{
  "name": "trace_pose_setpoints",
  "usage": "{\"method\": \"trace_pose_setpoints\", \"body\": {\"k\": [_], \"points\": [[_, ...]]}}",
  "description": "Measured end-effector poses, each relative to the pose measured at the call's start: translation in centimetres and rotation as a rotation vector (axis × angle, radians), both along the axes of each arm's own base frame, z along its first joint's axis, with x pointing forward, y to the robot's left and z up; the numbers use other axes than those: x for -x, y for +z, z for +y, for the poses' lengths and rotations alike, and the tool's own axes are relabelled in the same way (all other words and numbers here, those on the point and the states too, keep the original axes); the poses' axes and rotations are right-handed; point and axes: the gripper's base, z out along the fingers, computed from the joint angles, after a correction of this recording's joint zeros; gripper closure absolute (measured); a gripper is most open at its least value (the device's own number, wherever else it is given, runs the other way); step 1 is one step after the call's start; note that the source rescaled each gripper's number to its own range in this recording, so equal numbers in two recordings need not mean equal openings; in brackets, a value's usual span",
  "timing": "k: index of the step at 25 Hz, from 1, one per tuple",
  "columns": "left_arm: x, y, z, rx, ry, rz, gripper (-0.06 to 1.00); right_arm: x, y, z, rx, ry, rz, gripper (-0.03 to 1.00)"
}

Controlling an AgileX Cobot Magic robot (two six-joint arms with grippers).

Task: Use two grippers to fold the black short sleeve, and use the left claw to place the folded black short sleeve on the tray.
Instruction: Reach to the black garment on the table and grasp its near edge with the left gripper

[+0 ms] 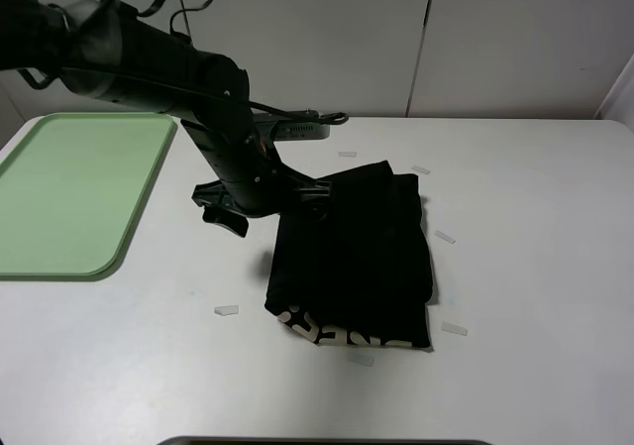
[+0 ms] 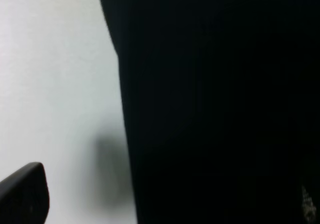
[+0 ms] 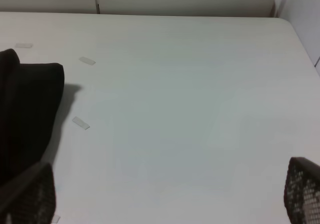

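The folded shirt [image 1: 355, 262] lies mid-counter, right of the tray [image 1: 69, 192]. The left hand [image 1: 260, 207] is above its far-left edge; it is still open. A shallow pinch could unfold it. The right hand [image 3: 165, 194] is open, empty.

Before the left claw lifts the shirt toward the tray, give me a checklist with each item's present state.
1. Black short sleeve folded into a compact stack: ok, lettering shows along its near edge.
2. Left claw at the shirt's far-left corner: not yet, it is still above the shirt.
3. Left claw actually clamped on the fabric: not yet, it is open; the left wrist view shows only dark cloth and one fingertip.
4. Tray free to receive the shirt: ok, nothing lies in it.
5. Right gripper off the shirt: ok, its fingers are spread over bare table, holding nothing.
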Motion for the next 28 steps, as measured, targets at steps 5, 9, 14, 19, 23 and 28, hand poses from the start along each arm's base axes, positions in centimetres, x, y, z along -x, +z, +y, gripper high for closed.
{"method": "trace_pose_setpoints", "body": {"k": [5,9,14,19,23,28], "points": [[0.4,-1.2,-0.9,0.018,0.009,0.019,-0.06,0.0,0.0,0.0,0.000,0.000,0.000,-0.03],[0.7,-2.0,-1.6,0.020,0.000,0.020,-0.06,0.0,0.0,0.0,0.000,0.000,0.000,-0.03],[1.0,-3.3,-2.2,0.017,-0.007,0.027,-0.06,0.0,0.0,0.0,0.000,0.000,0.000,-0.03],[1.1,-3.4,-2.6,0.027,-0.013,0.011,-0.04,0.0,0.0,0.0,0.000,0.000,0.000,-0.03],[1.1,-3.4,-2.7,0.034,-0.012,0.002,0.05,0.0,0.0,0.0,0.000,0.000,0.000,-0.03],[1.0,-3.4,-2.7,0.037,-0.010,0.000,0.28,0.0,0.0,0.0,0.000,0.000,0.000,-0.03]]}}
